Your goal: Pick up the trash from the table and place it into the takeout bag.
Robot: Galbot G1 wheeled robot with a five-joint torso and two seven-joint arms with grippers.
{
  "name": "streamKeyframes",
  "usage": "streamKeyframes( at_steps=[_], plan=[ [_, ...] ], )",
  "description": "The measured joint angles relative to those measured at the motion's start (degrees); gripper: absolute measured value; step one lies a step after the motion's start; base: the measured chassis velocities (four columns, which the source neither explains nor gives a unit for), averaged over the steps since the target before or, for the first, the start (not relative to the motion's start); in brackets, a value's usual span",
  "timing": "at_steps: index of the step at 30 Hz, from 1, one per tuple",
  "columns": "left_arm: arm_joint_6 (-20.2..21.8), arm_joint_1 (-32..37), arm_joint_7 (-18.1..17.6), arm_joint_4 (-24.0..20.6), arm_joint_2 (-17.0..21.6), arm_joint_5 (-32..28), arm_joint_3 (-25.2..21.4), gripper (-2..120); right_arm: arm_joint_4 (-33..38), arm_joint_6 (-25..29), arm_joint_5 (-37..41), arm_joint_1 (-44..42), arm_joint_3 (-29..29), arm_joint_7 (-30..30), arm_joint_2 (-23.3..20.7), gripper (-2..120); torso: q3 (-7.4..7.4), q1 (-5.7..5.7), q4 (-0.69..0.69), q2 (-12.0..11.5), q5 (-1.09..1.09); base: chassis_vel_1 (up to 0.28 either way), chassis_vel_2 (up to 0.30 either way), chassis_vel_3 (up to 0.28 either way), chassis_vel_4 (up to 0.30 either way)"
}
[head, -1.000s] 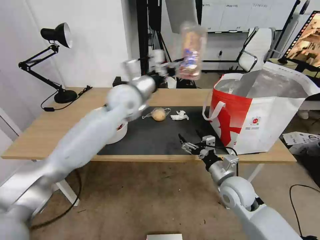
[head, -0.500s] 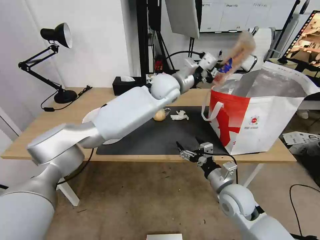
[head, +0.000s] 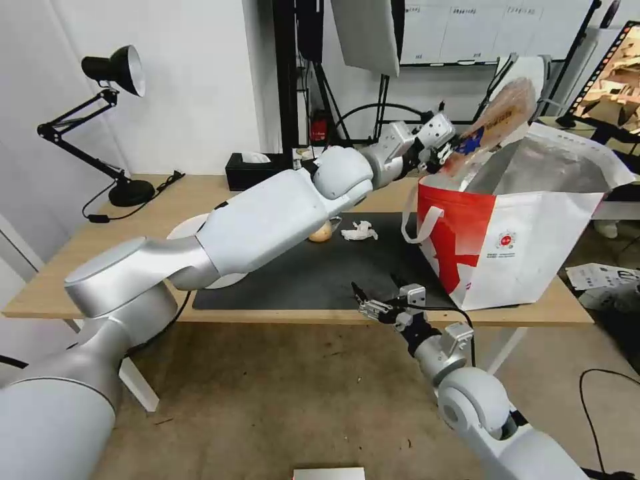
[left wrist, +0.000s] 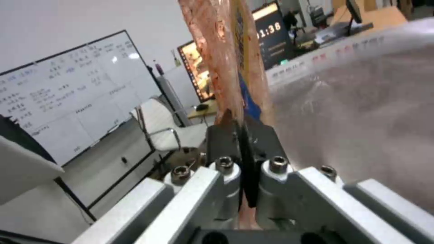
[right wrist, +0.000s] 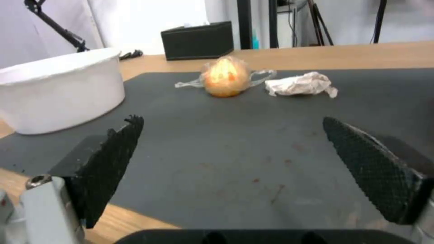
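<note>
My left gripper (head: 452, 149) is shut on the edge of the clear plastic food package, holding it tilted over the open mouth of the white-and-red takeout bag (head: 513, 227). In the left wrist view the fingers (left wrist: 226, 135) pinch the package (left wrist: 221, 57) above the silver foil lining (left wrist: 361, 112). On the dark mat (head: 313, 273) lie the small clear bag with a yellowish lump (head: 322, 231) and the crumpled tissue (head: 359, 231). The white bowl (head: 181, 229) is mostly hidden behind my left arm. My right gripper (head: 377, 301) hangs open and empty at the table's front edge.
A black desk lamp (head: 113, 67) stands at the table's far left, with a black tissue box (head: 250, 170) at the back. The right wrist view shows the bowl (right wrist: 59, 88), lump bag (right wrist: 224, 76), tissue (right wrist: 300, 84) and tissue box (right wrist: 198, 40) beyond the open gripper (right wrist: 230, 120).
My left arm has swung right and stretched out, carrying the package from above the middle of the table to over the bag's opening. The right gripper has barely shifted.
</note>
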Motion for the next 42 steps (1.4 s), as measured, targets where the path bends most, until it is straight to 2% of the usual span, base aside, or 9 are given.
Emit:
streamKeyframes(
  at_steps=[7,10,15,22,28,31,34,39,42],
  plan=[
    [0.28,-0.10,-0.17,0.05,-0.93,0.22,0.71,0,-0.02,0.00,-0.32,-0.35,0.04,-0.13,0.05,100,0.00,0.00,0.00,0.01,0.00,0.000,0.000,0.000,0.000],
    [-1.11,-0.03,0.08,0.36,-0.87,4.20,2.80,1,-0.02,0.00,-0.49,-0.38,0.07,-0.15,0.05,100,0.00,0.00,0.00,0.01,0.01,0.000,0.000,0.000,0.000],
    [-3.38,0.34,0.39,0.60,-1.71,7.67,3.91,23,0.11,0.00,-1.31,-1.59,0.84,-0.53,0.06,100,0.00,-0.01,0.00,0.01,0.00,0.000,0.000,0.000,0.000],
    [-3.24,-0.07,2.26,0.12,-1.49,5.09,3.53,47,0.21,0.00,-2.00,-2.21,0.97,-0.72,0.45,100,0.00,0.00,0.01,0.01,0.00,0.000,0.000,0.000,0.000],
    [-1.56,1.26,2.09,-3.66,0.23,3.18,2.35,68,2.58,-0.06,-2.40,-5.36,3.81,-0.74,1.24,100,0.00,0.00,-0.01,0.01,0.00,0.000,0.000,0.000,0.000],
    [-1.06,2.61,0.37,-7.43,3.08,3.16,1.29,79,3.94,-0.08,-2.38,-7.21,5.75,-0.75,1.56,100,-0.01,-0.01,-0.03,0.01,0.00,0.000,0.000,0.000,0.000],
    [-0.88,6.98,-5.43,-15.17,9.98,3.72,-1.74,92,5.32,0.15,-1.45,-9.25,7.12,-0.41,1.30,100,0.00,-0.01,0.01,0.01,-0.01,0.000,0.000,0.000,0.000],
    [-0.87,14.02,-8.10,-21.92,17.76,4.70,-6.03,99,8.28,1.38,0.07,-11.83,9.56,-0.13,1.24,100,0.00,-0.01,0.02,0.01,-0.04,0.000,0.000,0.000,0.000],
    [-0.87,22.36,-9.77,-28.32,26.01,5.32,-11.41,100,11.59,2.86,0.34,-14.61,12.01,0.13,0.83,100,0.00,-0.01,0.01,0.01,-0.05,0.000,0.000,0.000,0.000]
  ],
)
